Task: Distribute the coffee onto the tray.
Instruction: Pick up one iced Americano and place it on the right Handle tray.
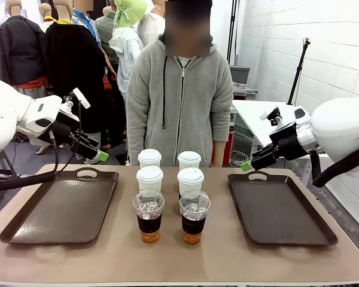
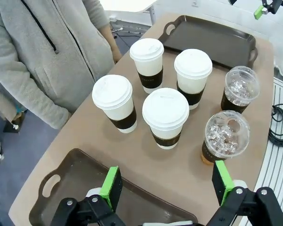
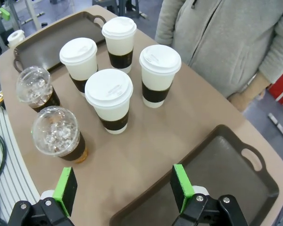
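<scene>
Item: coffee [image 1: 190, 179], six cups grouped mid-surface [image 1: 167, 257] between two trays, none on a tray yet. Hazards: the near clear cups [image 1: 148, 216] stand close together, just in front of the white cups [image 1: 149, 178] — jaws closing on one could nudge its neighbour and spill it; reaching over the near row for a far cup risks the same. Both the left jaws and right jaws hang open and empty above the far tray handles. Count: clear cups, two; white cups, four, in two rows behind; trays, two — left tray [image 1: 60, 209], right tray [image 1: 281, 209]; person [image 1: 179, 101], one, far side.

4 white cups [image 1: 150, 178] and 2 amber-filled clear cups [image 1: 148, 203] wear dark sleeves [image 1: 148, 223]; trays [image 1: 60, 212] are brown.
</scene>
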You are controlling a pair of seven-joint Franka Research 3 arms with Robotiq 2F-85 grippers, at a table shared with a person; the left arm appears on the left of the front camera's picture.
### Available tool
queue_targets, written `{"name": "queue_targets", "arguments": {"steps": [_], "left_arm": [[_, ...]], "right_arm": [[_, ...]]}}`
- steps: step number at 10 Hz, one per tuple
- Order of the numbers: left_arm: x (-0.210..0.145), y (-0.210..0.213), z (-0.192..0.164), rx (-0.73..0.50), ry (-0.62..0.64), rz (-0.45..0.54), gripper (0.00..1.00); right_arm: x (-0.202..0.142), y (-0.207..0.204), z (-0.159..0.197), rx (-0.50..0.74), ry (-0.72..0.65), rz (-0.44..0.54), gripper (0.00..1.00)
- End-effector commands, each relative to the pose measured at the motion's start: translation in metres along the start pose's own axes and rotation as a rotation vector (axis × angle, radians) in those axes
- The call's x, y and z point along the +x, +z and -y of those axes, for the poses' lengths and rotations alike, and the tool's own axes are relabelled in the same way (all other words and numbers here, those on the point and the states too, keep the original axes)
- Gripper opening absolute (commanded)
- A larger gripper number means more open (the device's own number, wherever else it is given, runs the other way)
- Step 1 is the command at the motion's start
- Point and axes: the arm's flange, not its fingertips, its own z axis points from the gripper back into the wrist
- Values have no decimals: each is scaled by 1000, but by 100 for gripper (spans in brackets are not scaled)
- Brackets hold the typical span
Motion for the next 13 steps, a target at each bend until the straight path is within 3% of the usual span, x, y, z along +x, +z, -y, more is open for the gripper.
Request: {"name": "queue_targets", "arguments": {"steps": [1, 13], "left_arm": [[-2, 0, -2, -10, -20, 8, 100], [-2, 0, -2, -10, -20, 8, 100]], "right_arm": [[0, 1, 1, 7, 9, 6, 100], [0, 1, 1, 7, 9, 6, 100]]}}
